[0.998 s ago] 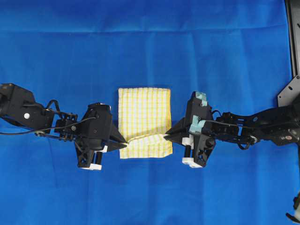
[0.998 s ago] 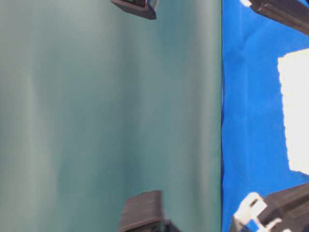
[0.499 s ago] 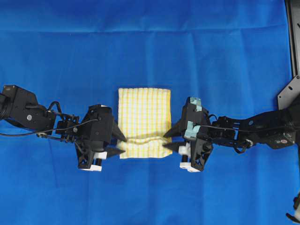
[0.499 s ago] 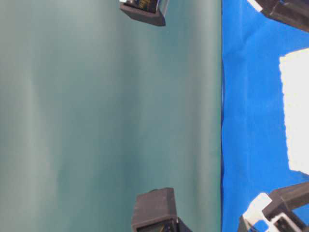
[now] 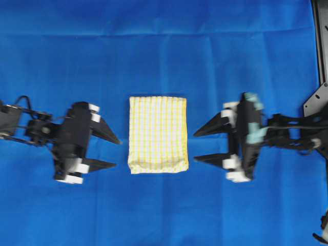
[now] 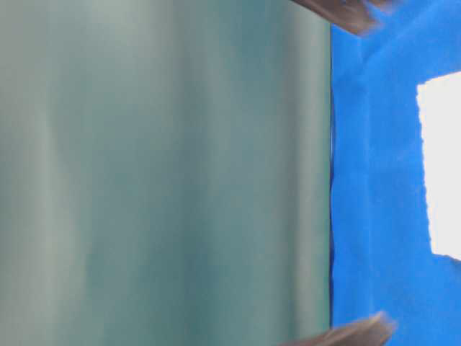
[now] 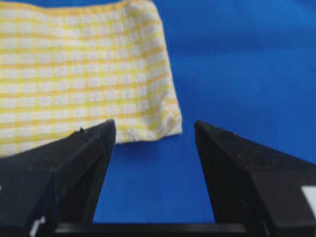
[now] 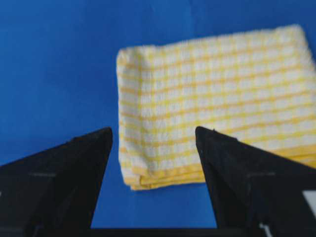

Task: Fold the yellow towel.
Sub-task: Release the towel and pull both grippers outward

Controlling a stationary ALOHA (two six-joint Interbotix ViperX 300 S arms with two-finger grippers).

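Note:
The yellow towel (image 5: pixel 158 134) lies folded into a compact rectangle on the blue cloth at the table's middle. It also shows in the left wrist view (image 7: pixel 84 69), in the right wrist view (image 8: pixel 212 103), and overexposed in the table-level view (image 6: pixel 441 162). My left gripper (image 5: pixel 110 152) is open and empty, a short way left of the towel. My right gripper (image 5: pixel 202 146) is open and empty, a short way right of it. Neither touches the towel.
The blue cloth (image 5: pixel 164 46) covers the whole table. A black metal frame (image 5: pixel 319 56) stands at the right edge. In the table-level view a teal-grey wall (image 6: pixel 166 173) fills the left side.
Both grippers let go of the towel's near edge, opened and drew back outward to left and right. The lifted, wrinkled edge now lies flat.

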